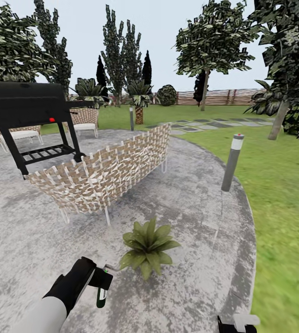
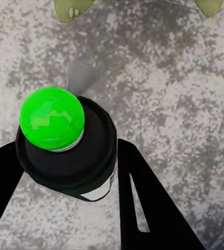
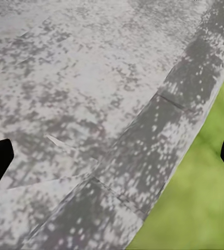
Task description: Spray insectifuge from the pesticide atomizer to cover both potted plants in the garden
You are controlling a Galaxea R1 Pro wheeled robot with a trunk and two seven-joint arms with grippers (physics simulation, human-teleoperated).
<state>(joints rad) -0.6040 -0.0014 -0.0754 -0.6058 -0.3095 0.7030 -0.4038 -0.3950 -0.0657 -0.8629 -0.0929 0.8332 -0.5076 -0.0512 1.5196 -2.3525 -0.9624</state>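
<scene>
Right now your left gripper point(image 1: 104, 277) has its fingers clamped on the pesticide atomizer point(image 1: 101, 296), near left of a potted plant point(image 1: 147, 245) with broad pointed leaves on the mottled grey patio point(image 1: 191, 208). Beyond stand a woven wicker sofa point(image 1: 108, 171), black grill point(image 1: 27, 106) and grey post point(image 1: 232, 162). Your right gripper's point(image 3: 112, 156) fingers sit spread apart, empty.

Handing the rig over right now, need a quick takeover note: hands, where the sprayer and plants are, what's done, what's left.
Left hand: shut on the spray bottle, held low over the patio, nozzle toward the potted plant just ahead of it.
Right hand: open, empty, over the patio's edge by the lawn.
Done: bottle picked up, robot at one plant.
Left: a puff of spray and some droplets are visible, but treat both plants as still to cover. Only one plant in view on the patio; find the second after this one.
</scene>
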